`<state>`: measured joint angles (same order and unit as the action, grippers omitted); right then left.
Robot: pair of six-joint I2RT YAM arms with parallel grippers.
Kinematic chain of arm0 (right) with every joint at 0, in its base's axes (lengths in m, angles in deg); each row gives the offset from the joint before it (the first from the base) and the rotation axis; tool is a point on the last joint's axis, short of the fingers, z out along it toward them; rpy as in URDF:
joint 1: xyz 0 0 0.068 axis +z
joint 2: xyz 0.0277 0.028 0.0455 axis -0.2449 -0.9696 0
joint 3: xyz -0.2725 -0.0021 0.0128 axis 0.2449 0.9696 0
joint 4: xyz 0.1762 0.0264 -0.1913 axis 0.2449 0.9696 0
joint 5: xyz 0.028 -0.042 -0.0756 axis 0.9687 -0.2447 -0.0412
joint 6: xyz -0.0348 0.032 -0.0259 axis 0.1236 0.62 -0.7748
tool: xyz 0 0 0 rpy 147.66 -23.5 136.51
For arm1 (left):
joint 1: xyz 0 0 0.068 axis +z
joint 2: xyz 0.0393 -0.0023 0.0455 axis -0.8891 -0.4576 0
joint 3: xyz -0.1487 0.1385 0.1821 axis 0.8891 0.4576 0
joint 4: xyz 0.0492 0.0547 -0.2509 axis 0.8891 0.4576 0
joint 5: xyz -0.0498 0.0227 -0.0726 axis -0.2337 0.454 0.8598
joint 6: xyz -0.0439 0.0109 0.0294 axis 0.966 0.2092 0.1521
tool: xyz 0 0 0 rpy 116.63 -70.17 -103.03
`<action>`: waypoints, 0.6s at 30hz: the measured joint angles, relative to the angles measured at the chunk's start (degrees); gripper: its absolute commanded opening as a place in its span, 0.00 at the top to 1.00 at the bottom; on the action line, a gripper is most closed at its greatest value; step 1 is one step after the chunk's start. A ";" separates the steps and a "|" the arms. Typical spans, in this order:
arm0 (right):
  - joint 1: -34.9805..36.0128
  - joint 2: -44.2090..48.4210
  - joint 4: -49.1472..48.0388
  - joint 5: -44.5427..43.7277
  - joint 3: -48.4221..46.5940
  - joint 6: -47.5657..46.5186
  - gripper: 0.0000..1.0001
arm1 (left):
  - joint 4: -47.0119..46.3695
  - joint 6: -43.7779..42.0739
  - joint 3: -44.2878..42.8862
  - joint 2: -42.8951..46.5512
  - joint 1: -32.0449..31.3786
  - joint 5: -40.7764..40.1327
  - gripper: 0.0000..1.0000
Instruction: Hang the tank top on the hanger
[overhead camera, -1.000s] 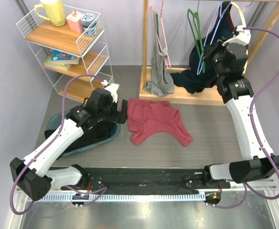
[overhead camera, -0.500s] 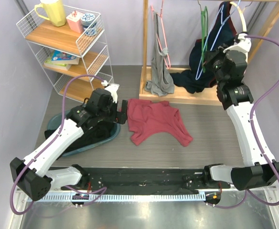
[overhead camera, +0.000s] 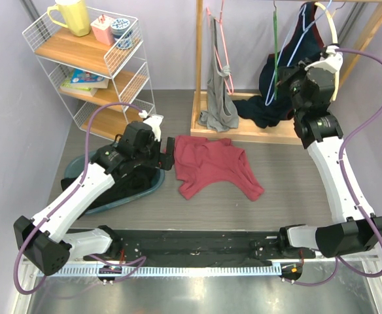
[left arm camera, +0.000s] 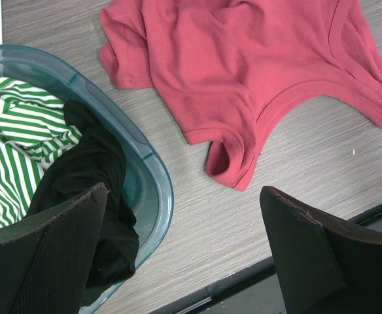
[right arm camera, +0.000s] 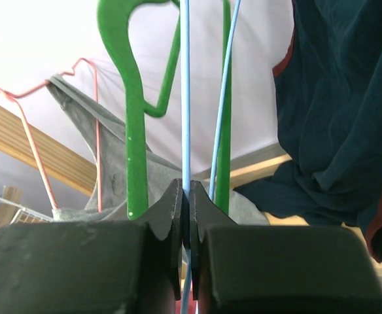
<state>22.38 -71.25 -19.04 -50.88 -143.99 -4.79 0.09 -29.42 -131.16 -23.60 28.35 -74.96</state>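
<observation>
Our left jaws hang wide open over the counter (left arm camera: 309, 170), the teal tub (left arm camera: 159, 190) under their left finger and the tank top (left arm camera: 243, 72) lying crumpled just ahead of them, untouched. Our right jaws are pinched shut on the thin wire of the hanger (right arm camera: 185, 98), with a green hanger (right arm camera: 133, 131) close beyond them.

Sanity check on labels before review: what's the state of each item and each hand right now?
tank top: rumpled on the table, unhung
hanger: bare, wire pinched
right hand: shut on hanger
left hand: open, empty
green hanger: bare
pink hanger: carries grey garment
bin: holds striped and black clothes
</observation>
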 measured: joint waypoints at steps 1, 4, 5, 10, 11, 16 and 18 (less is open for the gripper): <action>0.00 0.00 -0.50 -0.26 0.00 -0.02 0.99 | 0.00 0.00 0.00 0.00 0.00 0.00 0.00; 0.00 -0.24 -1.95 -1.29 -0.24 0.00 0.99 | 0.00 0.00 0.00 0.00 0.00 0.00 0.00; 0.00 -0.52 -2.54 -1.79 -0.50 0.00 0.99 | -0.02 0.00 0.00 0.00 0.00 0.00 0.00; 0.00 -2.45 -4.24 -3.26 -2.29 0.00 0.99 | 0.00 0.00 0.00 0.00 0.00 0.00 0.00; 0.00 -2.78 -4.70 -3.58 -2.38 0.00 0.99 | 0.00 0.00 0.00 0.00 0.00 0.00 0.00; 0.00 -3.61 -6.73 -5.38 -2.43 -0.35 0.99 | 0.00 0.00 0.00 0.09 0.00 0.00 0.00; 0.00 -3.65 -7.48 -6.47 -2.43 -0.57 0.99 | 0.00 0.00 0.00 0.22 0.00 0.00 0.00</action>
<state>22.38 -74.90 -26.51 -57.35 -146.42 -5.36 0.09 -29.42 -131.16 -23.38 28.35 -74.96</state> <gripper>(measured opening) 0.079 0.996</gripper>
